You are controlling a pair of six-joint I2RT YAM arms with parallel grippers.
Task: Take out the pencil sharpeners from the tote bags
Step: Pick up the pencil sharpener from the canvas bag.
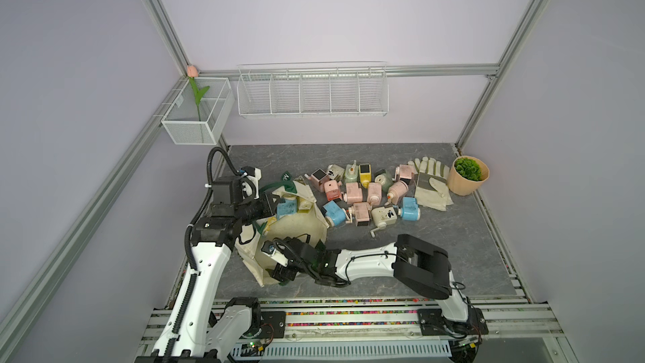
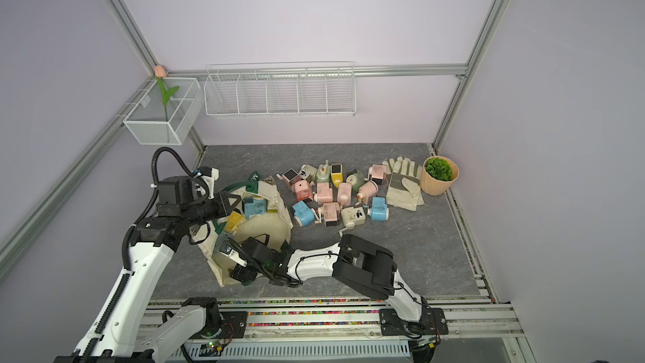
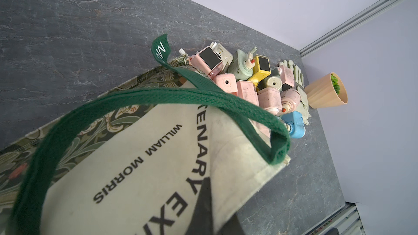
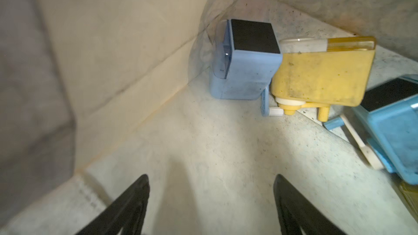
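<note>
Sharpeners inside: four show in the right wrist view, lying on the bag's inner cloth. A pale blue sharpener point(image 4: 244, 64) with a dark window sits in a seam corner, a yellow sharpener point(image 4: 321, 77) touches it, and a brighter blue sharpener point(image 4: 393, 129) lies just beside the yellow one, with part of an olive-yellow one past it.
Sharpeners outside: a loose heap point(image 1: 363, 192) of pink, pale green, yellow, cream and blue ones lies on the worktop, between the bag and the gloves.
Bag: the cream tote bag point(image 1: 296, 230) lies on the robot's left half of the worktop with its mouth gaping. It has dark green handles point(image 3: 158, 100), dark printed lettering and a floral band point(image 3: 67, 132) along its base.
Left tool point(image 1: 274, 204): clamped tight on the bag's rim cloth, which is raised off the worktop there.
Right tool point(image 4: 210, 177): reaches into the bag's mouth with its fingers spread wide and nothing between them, well apart from the four sharpeners.
Gloves point(image 1: 431, 183): a pale pair lies flat, touching the heap's right side.
Plant pot point(image 1: 467, 176): tan with green leaves, upright just beside the gloves in the far right corner.
Worktop point(image 1: 453, 239): dark grey with a marbled look.
Wall: a white wire rack point(image 1: 312, 90) hangs at the back, and a mesh box point(image 1: 199, 123) holding a pink tulip point(image 1: 192, 71) hangs at the left.
</note>
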